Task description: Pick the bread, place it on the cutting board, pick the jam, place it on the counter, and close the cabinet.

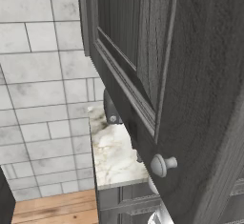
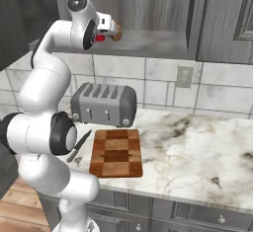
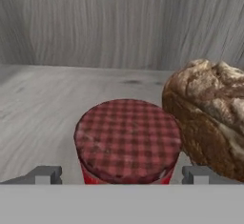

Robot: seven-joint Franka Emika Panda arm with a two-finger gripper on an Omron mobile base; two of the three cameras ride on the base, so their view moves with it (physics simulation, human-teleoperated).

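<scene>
The jam jar, with a red checked lid, stands on the cabinet shelf. My gripper is open, with one fingertip on each side of the jar and apart from it. The bread, a crusty brown loaf piece, sits right beside the jar. In the right base view the arm reaches up into the open cabinet, and the bread shows just past the hand. The checkered cutting board lies on the marbled counter below. The open cabinet door with its round knob hangs close in the left base view.
A grey toaster stands behind the board, against the tiled wall. A black-handled knife lies left of the board. A wall outlet is above the counter. Closed cabinet doors are to the right.
</scene>
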